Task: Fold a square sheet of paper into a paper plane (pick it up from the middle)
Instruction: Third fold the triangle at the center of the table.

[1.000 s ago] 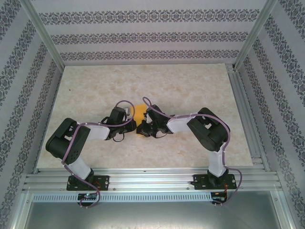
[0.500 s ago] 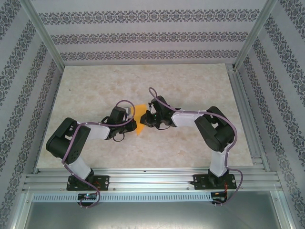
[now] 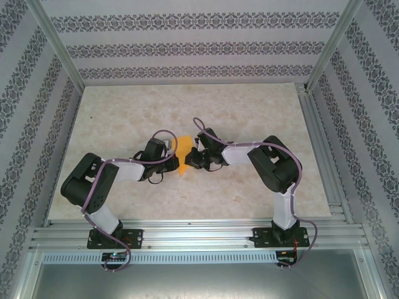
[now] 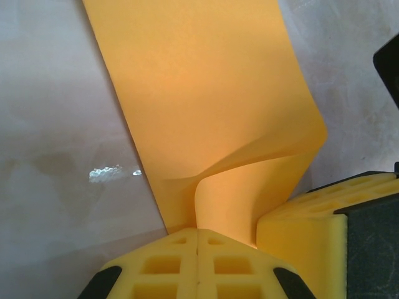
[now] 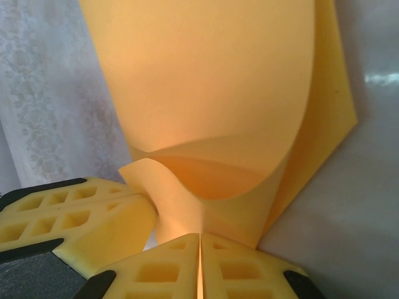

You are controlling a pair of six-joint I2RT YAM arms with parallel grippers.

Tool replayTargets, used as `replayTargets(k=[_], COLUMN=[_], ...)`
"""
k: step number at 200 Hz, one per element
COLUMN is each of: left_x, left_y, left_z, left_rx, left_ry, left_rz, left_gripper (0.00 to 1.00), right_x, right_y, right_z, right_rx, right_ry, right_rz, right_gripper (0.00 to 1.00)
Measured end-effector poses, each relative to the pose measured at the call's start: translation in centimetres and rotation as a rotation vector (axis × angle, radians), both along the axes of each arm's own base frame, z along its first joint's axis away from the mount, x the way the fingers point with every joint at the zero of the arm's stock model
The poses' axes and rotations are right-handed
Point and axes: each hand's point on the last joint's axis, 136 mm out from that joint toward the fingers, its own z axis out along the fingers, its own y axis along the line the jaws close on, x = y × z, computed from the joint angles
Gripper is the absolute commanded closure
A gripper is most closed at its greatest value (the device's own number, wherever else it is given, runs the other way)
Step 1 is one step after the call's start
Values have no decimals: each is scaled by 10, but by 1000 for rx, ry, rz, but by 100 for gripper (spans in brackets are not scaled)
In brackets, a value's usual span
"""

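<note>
Our left jaws are squeezed tight on the paper. Its edge goes down into the thin line between the two yellow pads. Our right jaws are squeezed tight on it too, right next to the left ones.

Out from the jaws the paper stands up and bends in a soft curve. In the right wrist view it looks doubled over, with one layer behind the other, but we see no sharp crease.

From above, the paper is a small orange shape between the two arms, near the middle of the surface. We cannot tell if its low tip touches the surface.

We think the job has only just begun. The paper is picked up and bent, but there is no pointed plane yet, and all the neat folds are left to do
</note>
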Motion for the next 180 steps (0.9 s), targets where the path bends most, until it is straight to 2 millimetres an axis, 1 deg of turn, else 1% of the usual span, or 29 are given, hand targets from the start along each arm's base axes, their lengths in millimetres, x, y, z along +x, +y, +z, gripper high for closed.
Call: replayTargets(k=[39, 73, 104, 180], left_x=[2, 4, 5, 9], left_y=[-1, -2, -3, -4], left_z=[0, 0, 0, 0], left_rx=[4, 4, 5, 8], left_ry=[-1, -3, -3, -2], left_rz=[-4, -5, -5, -2], left_gripper=[100, 100, 100, 100], right_x=[9, 15, 20, 33], right_y=[0, -3, -4, -9], right_z=[5, -1, -1, 5], right_rx=[-23, -45, -38, -46], right_ry=[-4, 7, 12, 15], right_rz=[14, 23, 30, 35], right_gripper=[89, 89, 89, 87])
